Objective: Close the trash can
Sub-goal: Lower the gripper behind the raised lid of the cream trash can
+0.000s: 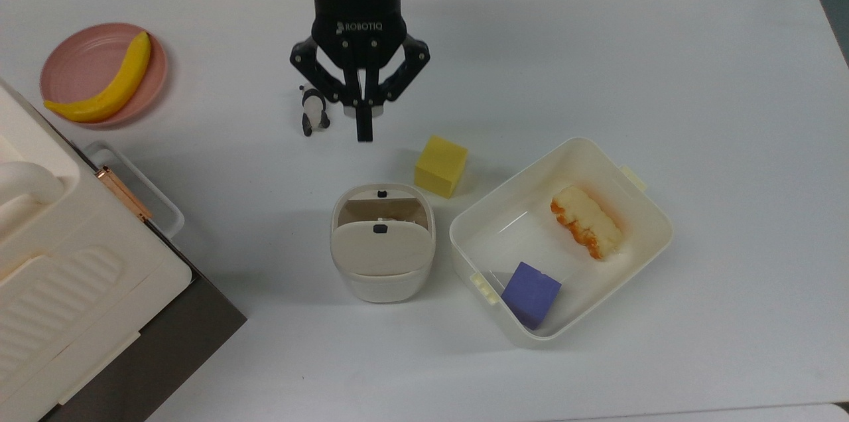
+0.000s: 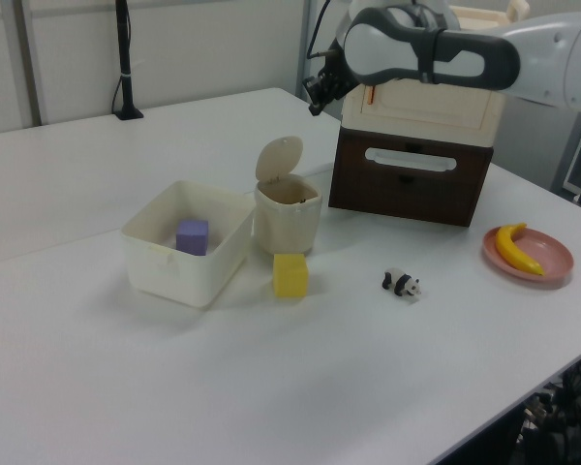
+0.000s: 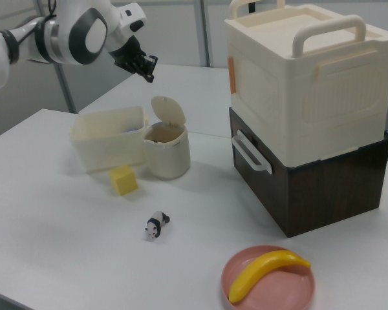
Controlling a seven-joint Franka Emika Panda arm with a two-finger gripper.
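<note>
The top view looks into the tub (image 1: 637,210), showing an orange-crusted food piece (image 1: 587,221) beside the purple block (image 1: 530,294); the left view shows the block alone. The trash can (image 1: 383,243) stands on the desk (image 1: 597,50) between the tub and the stacked appliance (image 3: 304,110), lid (image 2: 278,159) upright. The gripper (image 1: 363,137) hangs high above, well apart, fingers pressed together, empty.
</note>
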